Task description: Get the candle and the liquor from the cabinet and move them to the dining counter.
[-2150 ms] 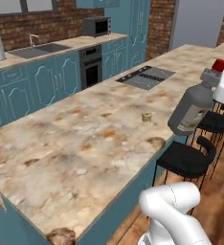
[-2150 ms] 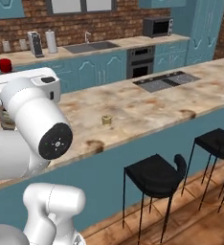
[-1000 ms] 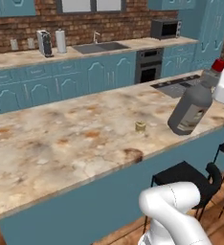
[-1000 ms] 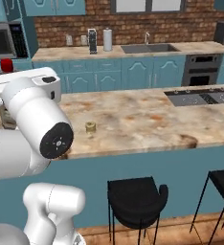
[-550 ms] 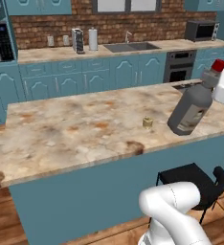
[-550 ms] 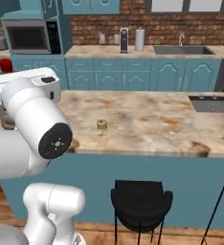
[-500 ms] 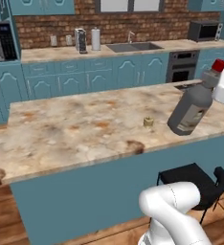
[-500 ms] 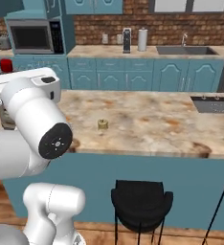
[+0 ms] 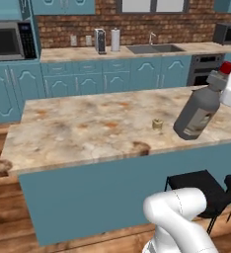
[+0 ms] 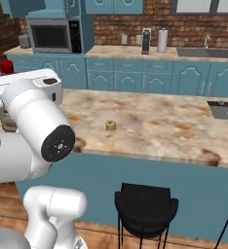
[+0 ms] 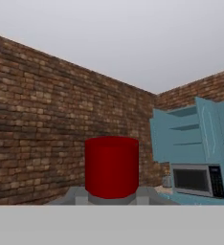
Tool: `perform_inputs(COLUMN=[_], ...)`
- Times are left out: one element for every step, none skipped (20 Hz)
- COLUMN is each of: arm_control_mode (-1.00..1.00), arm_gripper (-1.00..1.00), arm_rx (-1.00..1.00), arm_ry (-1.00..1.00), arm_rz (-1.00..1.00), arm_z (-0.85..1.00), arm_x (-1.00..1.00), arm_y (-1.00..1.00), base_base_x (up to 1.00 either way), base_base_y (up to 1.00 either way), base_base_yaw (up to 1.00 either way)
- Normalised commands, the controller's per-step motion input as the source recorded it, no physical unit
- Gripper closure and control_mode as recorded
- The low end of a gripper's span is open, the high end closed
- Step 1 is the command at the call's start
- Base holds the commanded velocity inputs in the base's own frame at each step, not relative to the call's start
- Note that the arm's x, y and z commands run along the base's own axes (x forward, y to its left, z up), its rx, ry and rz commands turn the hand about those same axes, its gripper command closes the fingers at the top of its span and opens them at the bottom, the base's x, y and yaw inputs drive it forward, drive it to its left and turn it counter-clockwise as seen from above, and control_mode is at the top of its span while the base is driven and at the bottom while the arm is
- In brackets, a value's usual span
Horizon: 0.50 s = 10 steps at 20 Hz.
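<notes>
Item, liquor [image 9: 196, 111]: carried tilted, red cap uppermost, pinched at the neck by the hand [image 9: 225, 85] and hanging below it over the near edge of the dining desk [image 9: 78, 129]; to set it well, right the bottle, lower it until the base is flat on the marble, well inboard and apart from the candle [image 9: 157, 124], which already stands on the desk just beyond the bottle, and only then part the fingers. Item, change against the earlier frames: the views have swung with the base, stove out and microwave [image 10: 51, 36] in, while hand and bottle keep their place in the left base view.
</notes>
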Motion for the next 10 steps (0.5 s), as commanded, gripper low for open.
perform_inputs(arm_control_mode=[1.00,1.00,1.00,1.00,1.00,1.00,1.00,1.00,1.00,1.00], arm_gripper=[1.00,1.00,1.00,1.00,1.00,1.00,1.00,1.00,1.00,1.00], arm_rx=[0.00,0.00,0.00,0.00,0.00,0.00,0.00,0.00,0.00,0.00], arm_ry=[0.00,0.00,0.00,0.00,0.00,0.00,0.00,0.00,0.00,0.00], arm_rz=[0.00,0.00,0.00,0.00,0.00,0.00,0.00,0.00,0.00,0.00], arm_z=[0.00,0.00,0.00,0.00,0.00,0.00,0.00,0.00,0.00,0.00], arm_x=[0.00,0.00,0.00,0.00,0.00,0.00,0.00,0.00,0.00,0.00], arm_y=[0.00,0.00,0.00,0.00,0.00,0.00,0.00,0.00,0.00,0.00], base_base_x=[-0.02,-0.09,-0.14,-0.18,-0.27,-0.34,-0.42,-0.38,-0.40,-0.38], base_base_y=[-1.00,-0.94,-0.86,-0.79,-0.76,-0.69,-0.65,-0.61,-0.61,-0.64], base_base_yaw=[0.05,0.00,0.00,-0.07,-0.08,-0.14,-0.20,-0.23,-0.23,-0.22])
